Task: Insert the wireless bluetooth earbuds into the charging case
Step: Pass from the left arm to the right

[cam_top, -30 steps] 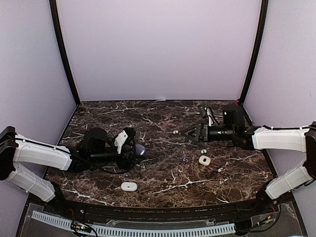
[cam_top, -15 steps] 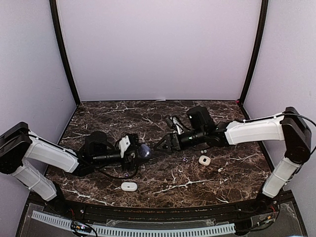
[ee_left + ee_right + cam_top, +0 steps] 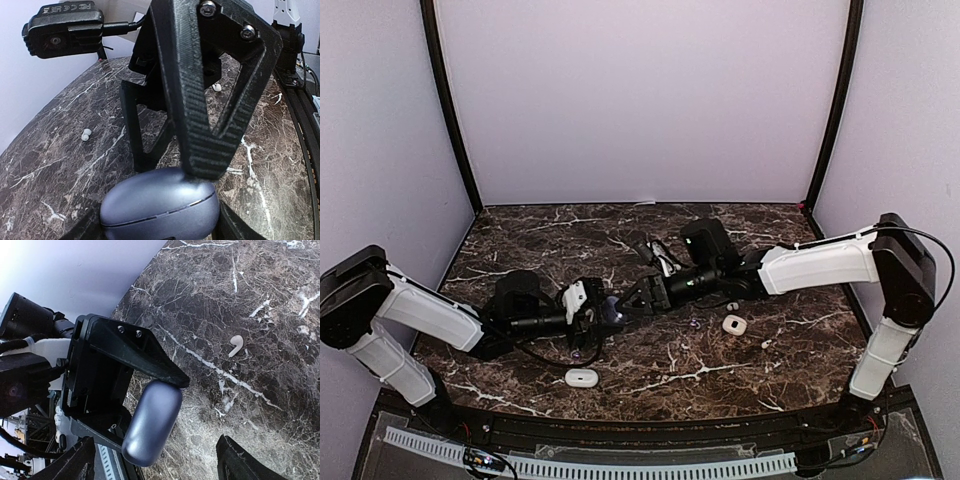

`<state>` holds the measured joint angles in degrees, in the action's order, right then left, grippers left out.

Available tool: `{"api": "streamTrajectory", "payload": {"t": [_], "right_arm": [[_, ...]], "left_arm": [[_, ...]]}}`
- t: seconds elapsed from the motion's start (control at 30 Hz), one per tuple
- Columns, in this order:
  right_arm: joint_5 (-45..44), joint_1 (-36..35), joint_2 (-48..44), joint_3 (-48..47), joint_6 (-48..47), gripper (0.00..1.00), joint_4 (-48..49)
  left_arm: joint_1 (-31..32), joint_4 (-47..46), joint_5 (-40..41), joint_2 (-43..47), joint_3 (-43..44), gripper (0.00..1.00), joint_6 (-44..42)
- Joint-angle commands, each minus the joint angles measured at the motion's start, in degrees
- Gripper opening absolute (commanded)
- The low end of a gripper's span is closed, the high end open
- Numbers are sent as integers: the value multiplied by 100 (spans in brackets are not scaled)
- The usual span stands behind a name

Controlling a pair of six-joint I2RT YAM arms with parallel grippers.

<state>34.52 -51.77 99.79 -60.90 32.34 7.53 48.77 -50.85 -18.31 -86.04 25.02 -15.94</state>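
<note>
A lavender charging case (image 3: 611,311) is held off the marble, lid closed, with my left gripper (image 3: 600,314) shut on it. In the left wrist view the case (image 3: 160,205) fills the bottom, gripped from both sides. My right gripper (image 3: 633,300) has reached it, open. One of its fingers (image 3: 215,85) rests on the case's top and the other stands behind. In the right wrist view the case (image 3: 147,422) lies between my right gripper's (image 3: 155,462) spread jaws. White earbuds (image 3: 732,305) (image 3: 767,344) lie on the table at right, and one earbud (image 3: 236,345) shows beyond the case.
Two white cases rest on the marble, one (image 3: 582,377) near the front edge and one (image 3: 734,324) under the right forearm. Small earbuds (image 3: 86,134) (image 3: 216,87) lie scattered. A cable and tray rail (image 3: 590,465) run along the near edge.
My right arm has swung left across the table until its fingers meet the lavender case, its jaws narrowing a little. My left arm has carried the case slightly rightward and nearer.
</note>
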Motion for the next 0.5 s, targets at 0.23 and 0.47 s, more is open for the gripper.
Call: {"api": "streamTrajectory", "payload": {"t": [0.23,0.47], "right_arm": [[-500,-44,-697,293,-1089,76,111],[-605,8,-1778,1145,-2503,87,842]], "left_arm": [[-345,49,-1193,307,197,51,1193],[-1194,715,-3809,-100,1195,50,3151]]}}
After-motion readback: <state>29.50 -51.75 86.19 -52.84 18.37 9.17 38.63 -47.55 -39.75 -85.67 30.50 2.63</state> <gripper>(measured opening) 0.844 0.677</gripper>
